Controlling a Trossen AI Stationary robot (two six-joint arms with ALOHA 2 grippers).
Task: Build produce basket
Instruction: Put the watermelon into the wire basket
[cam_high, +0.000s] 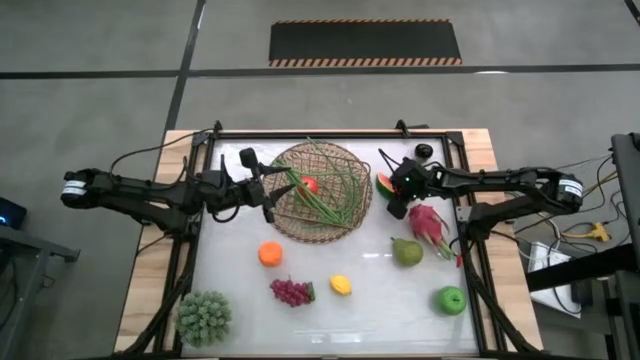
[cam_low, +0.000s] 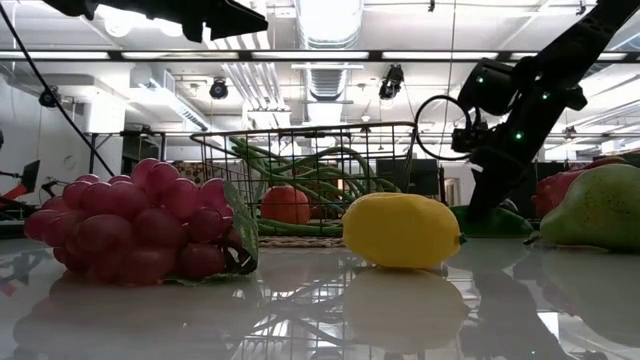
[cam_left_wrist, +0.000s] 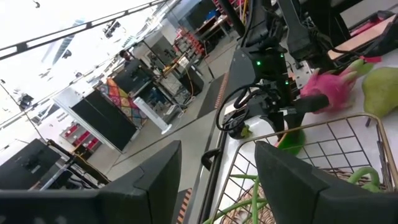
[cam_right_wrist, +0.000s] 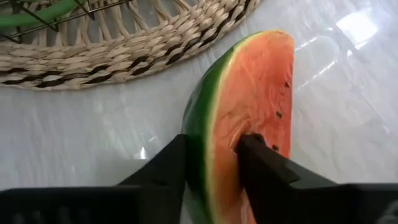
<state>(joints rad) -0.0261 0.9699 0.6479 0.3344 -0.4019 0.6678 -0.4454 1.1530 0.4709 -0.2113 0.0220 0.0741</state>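
High view: the basket, holding green stalks and one red apple, is flanked by the left gripper, fingers apart at its rim, and the right gripper, clamped on the watermelon slice just beside it. One dragon fruit, pear, green apple, lemon, orange and grape bunch are spread nearby.

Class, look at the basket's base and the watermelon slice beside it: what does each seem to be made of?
Basket: base looks like woven straw or wicker, matte tan braided strands; its sides appear to be wire.
Watermelon slice: probably painted foam or plastic, with a dull, faintly pitted red face.
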